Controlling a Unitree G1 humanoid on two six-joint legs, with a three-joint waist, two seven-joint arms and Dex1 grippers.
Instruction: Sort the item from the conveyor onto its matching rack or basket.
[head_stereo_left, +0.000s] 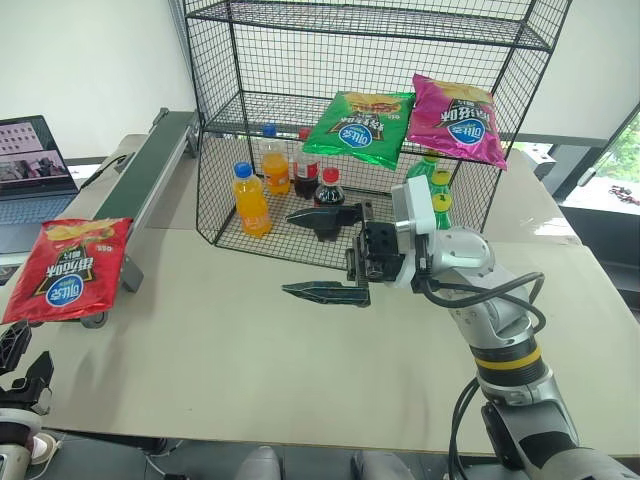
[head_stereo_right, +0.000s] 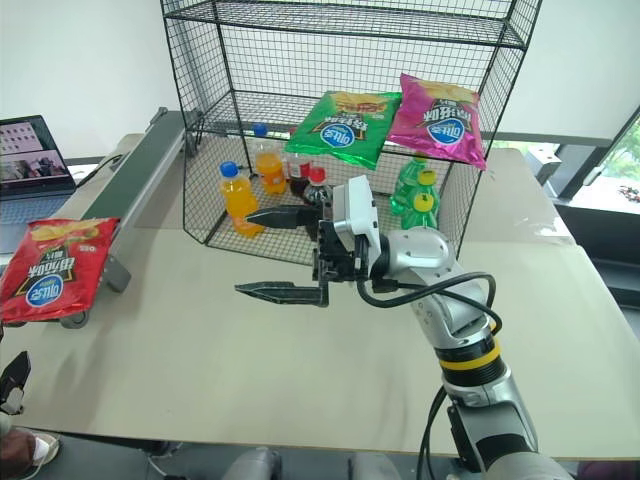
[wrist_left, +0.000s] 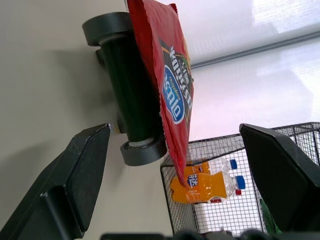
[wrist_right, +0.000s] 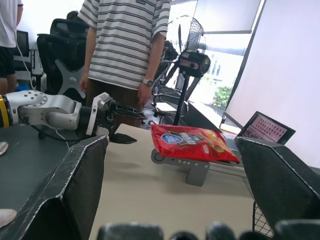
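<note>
The red chip bag (head_stereo_left: 70, 268) lies on the near end of the dark green conveyor (head_stereo_left: 140, 175) and overhangs its end roller (wrist_left: 132, 100). My left gripper (head_stereo_left: 20, 362) hovers open just short of that end, with the bag's edge (wrist_left: 175, 95) between and beyond its wide-spread fingers. Over the middle of the table, my right gripper (head_stereo_left: 290, 253) is open and empty, pointing left toward the bag (wrist_right: 192, 142). The black wire rack (head_stereo_left: 220, 110) stands at the back of the table.
A green bag (head_stereo_left: 362, 128) and a magenta bag (head_stereo_left: 455, 120) lie on the rack's middle shelf, and several drink bottles (head_stereo_left: 250, 200) stand in its lower tier. A laptop (head_stereo_left: 30, 160) sits left of the conveyor. A person in a striped shirt (wrist_right: 125, 45) stands beyond the table (head_stereo_left: 250, 370).
</note>
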